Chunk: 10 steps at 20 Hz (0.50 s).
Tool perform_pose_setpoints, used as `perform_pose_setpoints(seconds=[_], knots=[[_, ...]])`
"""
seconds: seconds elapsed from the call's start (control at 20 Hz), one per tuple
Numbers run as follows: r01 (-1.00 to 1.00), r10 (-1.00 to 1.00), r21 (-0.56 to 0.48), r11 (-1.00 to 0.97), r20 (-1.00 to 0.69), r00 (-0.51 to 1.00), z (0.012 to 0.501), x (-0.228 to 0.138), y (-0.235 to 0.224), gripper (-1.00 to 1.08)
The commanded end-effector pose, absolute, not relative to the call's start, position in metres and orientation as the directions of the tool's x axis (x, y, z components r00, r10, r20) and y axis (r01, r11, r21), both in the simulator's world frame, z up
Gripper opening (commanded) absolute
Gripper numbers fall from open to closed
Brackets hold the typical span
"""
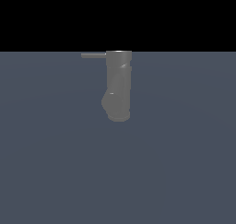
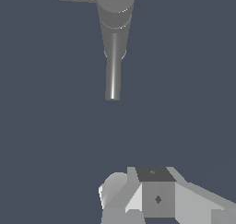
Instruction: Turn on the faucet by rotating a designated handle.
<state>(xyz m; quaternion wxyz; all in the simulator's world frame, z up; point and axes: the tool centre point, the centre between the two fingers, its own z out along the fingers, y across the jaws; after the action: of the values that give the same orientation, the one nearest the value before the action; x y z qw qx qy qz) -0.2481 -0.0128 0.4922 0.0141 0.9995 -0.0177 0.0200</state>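
The faucet stands on the desk with its handle jutting toward the exterior view's left, free to be pushed, while the gripper sits well apart, jaws' state impossible to tell.

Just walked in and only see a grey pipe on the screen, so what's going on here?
A simulated robot arm is meant to turn on the faucet by rotating the handle, a thin rod sticking sideways from the column's top. Nothing is touching it yet. The exterior view shows no arm at all; the wrist view shows only part of the gripper, well apart from the faucet, and whether it is open is unclear.
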Motion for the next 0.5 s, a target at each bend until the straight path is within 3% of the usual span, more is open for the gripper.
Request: perform_pose_setpoints(seconds=[0.0,0.45], knots=[[-0.036,-0.035,0.027,-0.999,0.04,0.999,0.4922,-0.2481,-0.0128,-1.0],[-0.007,-0.005,0.034,-0.999,0.058,0.998,0.4983,-0.2459,-0.0095,-1.0]])
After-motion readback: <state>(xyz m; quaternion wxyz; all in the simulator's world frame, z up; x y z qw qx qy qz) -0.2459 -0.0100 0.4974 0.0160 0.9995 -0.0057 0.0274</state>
